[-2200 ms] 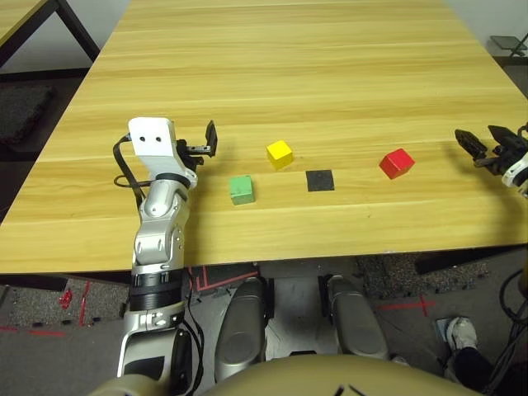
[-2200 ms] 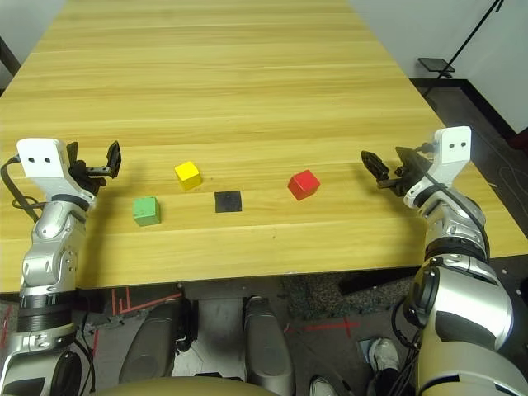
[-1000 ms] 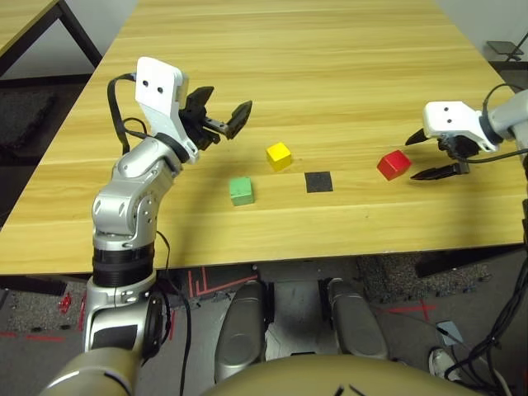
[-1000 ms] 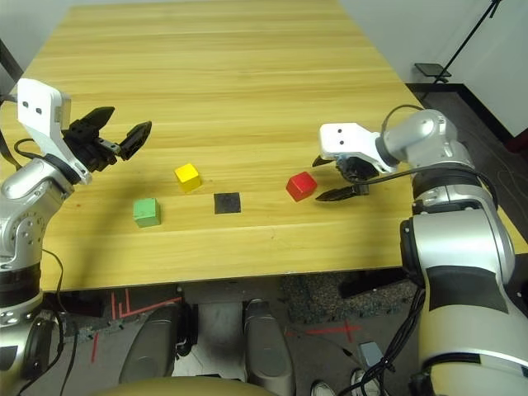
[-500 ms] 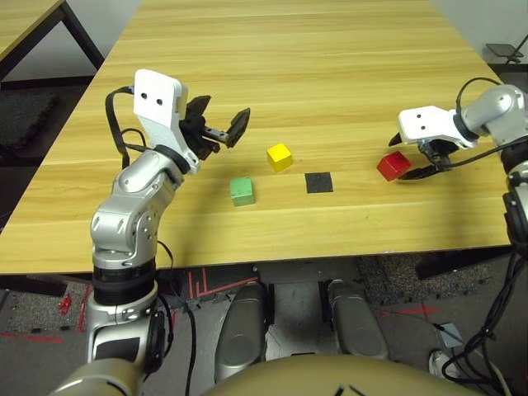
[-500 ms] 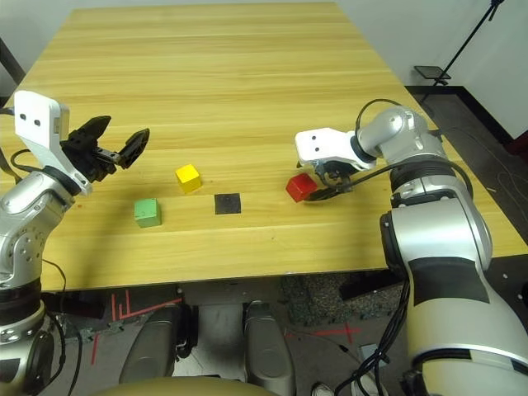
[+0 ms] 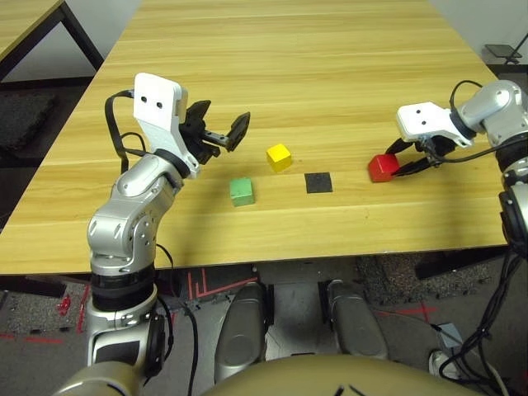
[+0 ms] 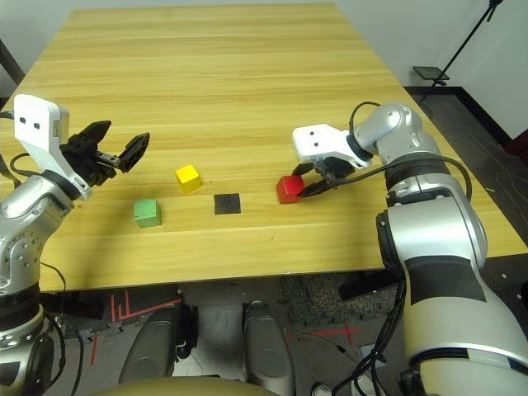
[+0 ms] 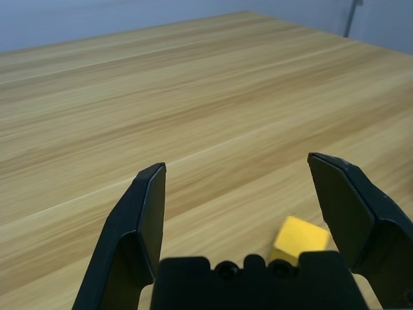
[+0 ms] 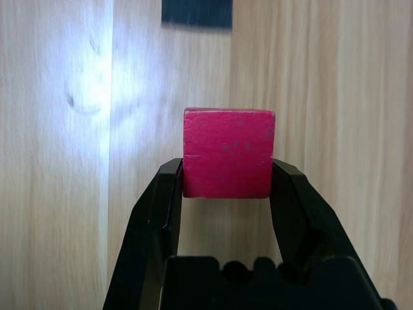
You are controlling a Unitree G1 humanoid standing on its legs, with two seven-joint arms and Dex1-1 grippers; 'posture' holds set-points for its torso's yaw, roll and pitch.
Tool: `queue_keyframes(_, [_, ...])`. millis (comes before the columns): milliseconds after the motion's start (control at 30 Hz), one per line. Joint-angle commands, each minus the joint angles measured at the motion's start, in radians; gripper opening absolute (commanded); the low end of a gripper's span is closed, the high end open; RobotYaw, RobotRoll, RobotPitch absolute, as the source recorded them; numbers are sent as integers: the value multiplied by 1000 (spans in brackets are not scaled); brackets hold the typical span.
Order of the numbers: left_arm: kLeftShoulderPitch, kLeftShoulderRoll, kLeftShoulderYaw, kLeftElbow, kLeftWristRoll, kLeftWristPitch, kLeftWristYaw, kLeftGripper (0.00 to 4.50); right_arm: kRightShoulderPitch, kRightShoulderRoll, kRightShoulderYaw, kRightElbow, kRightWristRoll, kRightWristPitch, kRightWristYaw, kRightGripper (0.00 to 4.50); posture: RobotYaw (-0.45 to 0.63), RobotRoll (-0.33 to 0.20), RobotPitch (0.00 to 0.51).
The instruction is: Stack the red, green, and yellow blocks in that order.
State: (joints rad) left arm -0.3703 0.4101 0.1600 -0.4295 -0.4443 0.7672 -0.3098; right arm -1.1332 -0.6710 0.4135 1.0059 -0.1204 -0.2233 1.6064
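Three small matte cubes on the light wooden table (image 7: 313,74), one of them gripped.

The right end effector (image 10: 226,187) has its two black fingers clamped on opposite sides of the bright red cube (image 10: 228,152), which sits low at the table surface. Just beyond that cube, away from the right end effector, lies the thin flat black square (image 7: 319,181). Farther on past the square sit the yellow cube (image 7: 279,156) and the green cube (image 7: 241,190), near each other but apart. The left end effector (image 9: 248,213) hovers above the table with fingers spread wide, empty, the yellow cube just ahead of it and below.
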Motion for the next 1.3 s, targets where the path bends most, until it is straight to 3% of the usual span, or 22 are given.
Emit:
queue_keyframes(33, [-26,-2,-34,21,-1,11,-12,4500,87,-27,63,-339,50,301,8,2100,295,-205,103])
queue_keyframes(200, [-47,-9,-60,46,5,11,-19,4500,150,-7,74,-622,1,591,-8,2100,297,-212,98])
queue_keyframes(400, [-52,-11,-81,60,16,1,-21,4500,134,60,103,-687,-46,723,-73,2100,329,-220,95])
queue_keyframes(767, [-19,-18,-68,-10,15,29,28,4500,86,154,139,-602,-82,688,-119,2100,406,-230,105])
queue_keyframes(1233, [11,-23,-49,-69,-1,71,66,4500,74,178,168,-552,-104,641,-87,2100,435,-235,128])
queue_keyframes(1300, [5,-17,-53,-65,-2,73,58,4500,75,181,169,-548,-106,651,-90,2829,433,-234,128])
